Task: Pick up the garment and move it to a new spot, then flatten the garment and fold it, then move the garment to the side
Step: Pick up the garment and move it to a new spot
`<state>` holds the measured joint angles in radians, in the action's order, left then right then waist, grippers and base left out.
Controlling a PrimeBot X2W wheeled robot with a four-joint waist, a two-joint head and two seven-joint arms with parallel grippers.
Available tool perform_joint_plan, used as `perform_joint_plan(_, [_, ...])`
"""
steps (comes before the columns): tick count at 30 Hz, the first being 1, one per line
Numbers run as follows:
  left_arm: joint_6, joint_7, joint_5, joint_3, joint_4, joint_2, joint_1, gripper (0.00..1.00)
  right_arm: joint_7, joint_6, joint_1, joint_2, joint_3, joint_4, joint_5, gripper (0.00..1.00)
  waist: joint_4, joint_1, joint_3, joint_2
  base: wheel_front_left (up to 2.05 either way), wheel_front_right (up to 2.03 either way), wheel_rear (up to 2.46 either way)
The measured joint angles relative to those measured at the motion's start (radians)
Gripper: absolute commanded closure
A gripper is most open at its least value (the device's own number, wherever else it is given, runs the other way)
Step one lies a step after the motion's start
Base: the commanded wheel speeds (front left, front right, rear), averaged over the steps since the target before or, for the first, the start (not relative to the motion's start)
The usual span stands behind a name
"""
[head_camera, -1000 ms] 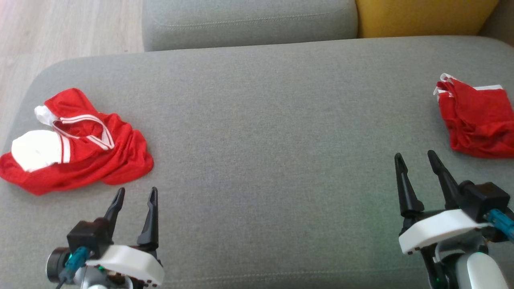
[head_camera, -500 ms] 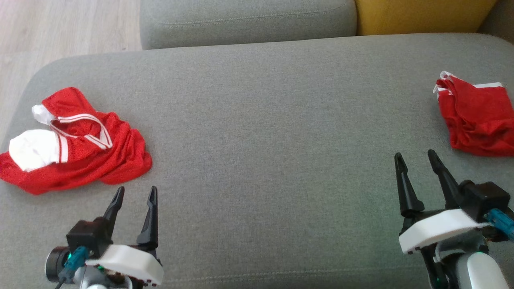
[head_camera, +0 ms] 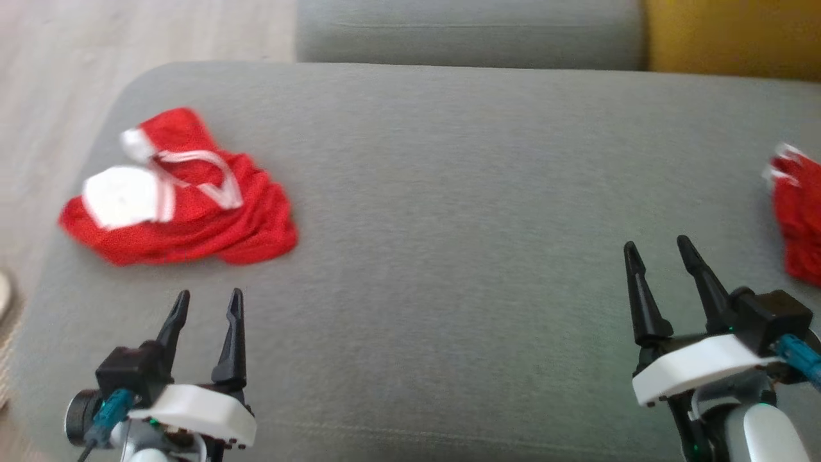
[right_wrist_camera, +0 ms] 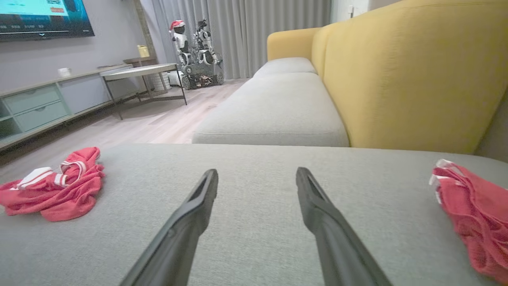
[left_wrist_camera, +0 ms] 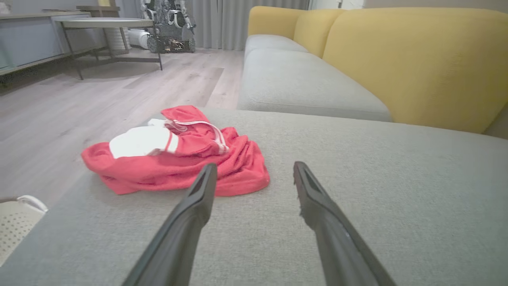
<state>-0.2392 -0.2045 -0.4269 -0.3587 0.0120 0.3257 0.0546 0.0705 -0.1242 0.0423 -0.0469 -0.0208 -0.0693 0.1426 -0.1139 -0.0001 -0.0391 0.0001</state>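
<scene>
A crumpled red garment (head_camera: 186, 205) with white trim and a white patch lies on the left part of the grey cushion (head_camera: 449, 192); it also shows as the garment (left_wrist_camera: 174, 155) and the garment (right_wrist_camera: 51, 186) in the wrist views. My left gripper (head_camera: 206, 301) hovers open just in front of it, nothing between its fingers. My right gripper (head_camera: 659, 247) stands open over the cushion's right part, holding nothing. A second red garment (head_camera: 795, 218) lies at the right edge, beside the right gripper.
A yellow sofa back (right_wrist_camera: 408, 75) and another grey seat cushion (right_wrist_camera: 274, 115) lie beyond. Wooden floor (left_wrist_camera: 99, 91) runs left of the cushion, with a round table (left_wrist_camera: 107, 24), a low cabinet (right_wrist_camera: 35, 107) and another robot (right_wrist_camera: 194, 51) farther off. A white basket (left_wrist_camera: 18, 222) sits below the cushion's left edge.
The head camera has turned left, so the whole picture has shifted right and is blurred. Both grippers stay open and the garments lie where they were.
</scene>
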Motion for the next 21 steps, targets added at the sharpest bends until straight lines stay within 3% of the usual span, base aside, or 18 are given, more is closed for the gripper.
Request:
perform_joint_plan(10, [-0.002,-0.010,-0.018,0.016,0.011,0.000,-0.003,0.00,0.000,0.000,0.016,0.001,-0.015,-0.009,0.025,0.00,-0.174,0.0000,0.011,0.0000,0.00,0.00,0.00])
perform_joint_plan(15, [-0.004,-0.017,-0.018,0.016,0.011,0.000,-0.003,0.00,0.000,0.000,0.017,0.001,-0.026,-0.009,0.025,0.00,-0.231,0.0000,0.015,0.0000,0.00,0.00,0.00])
perform_joint_plan(21, [-0.004,-0.018,-0.025,0.016,0.012,0.000,-0.003,0.00,0.000,0.000,0.017,0.001,-0.034,-0.009,0.025,0.00,-0.250,0.0000,0.017,0.0000,0.00,0.00,0.00])
